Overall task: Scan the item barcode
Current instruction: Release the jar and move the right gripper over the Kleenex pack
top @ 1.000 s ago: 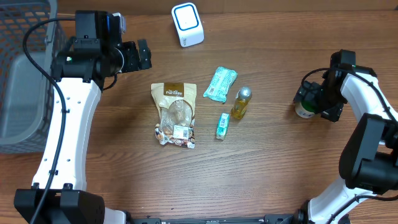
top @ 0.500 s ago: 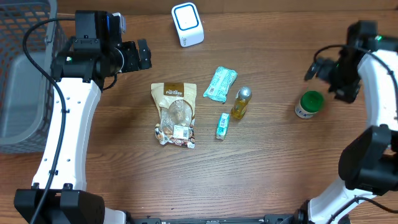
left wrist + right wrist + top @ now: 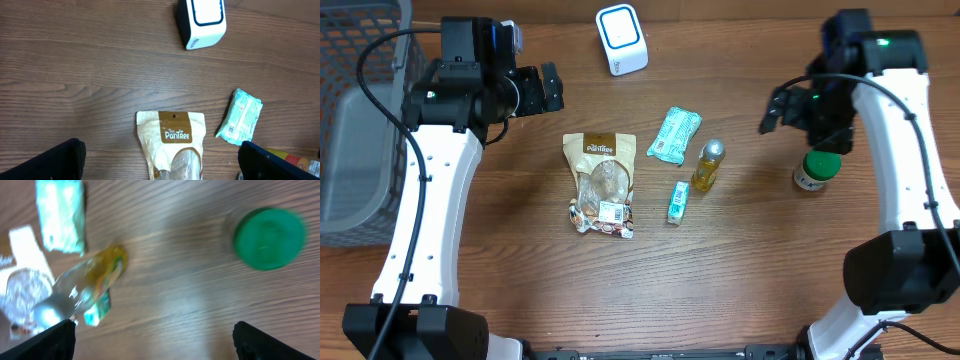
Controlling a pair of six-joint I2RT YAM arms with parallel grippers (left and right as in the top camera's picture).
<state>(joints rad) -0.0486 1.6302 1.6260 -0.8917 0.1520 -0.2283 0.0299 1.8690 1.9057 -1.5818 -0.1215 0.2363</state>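
Note:
The white barcode scanner point(image 3: 621, 38) stands at the back of the table, and the left wrist view has it point(image 3: 201, 21) at the top. Items lie mid-table: a tan PanTree pouch point(image 3: 601, 183), a teal packet point(image 3: 675, 135), a yellow bottle point(image 3: 708, 165) and a small teal box point(image 3: 678, 201). A green-lidded jar point(image 3: 816, 168) stands alone at the right. My left gripper point(image 3: 545, 90) hovers open, back-left of the pouch point(image 3: 172, 142). My right gripper point(image 3: 786, 108) is open and empty, in the air up-left of the jar point(image 3: 269, 238).
A grey mesh basket point(image 3: 360, 130) fills the table's left edge. In the right wrist view, blurred by motion, the bottle point(image 3: 85, 287), teal packet point(image 3: 61, 215) and small box point(image 3: 97, 311) lie at the left.
My right gripper, down around the green-lidded jar a second ago, has risen and swung left toward the table's middle. The jar stays put. The left arm has not moved.

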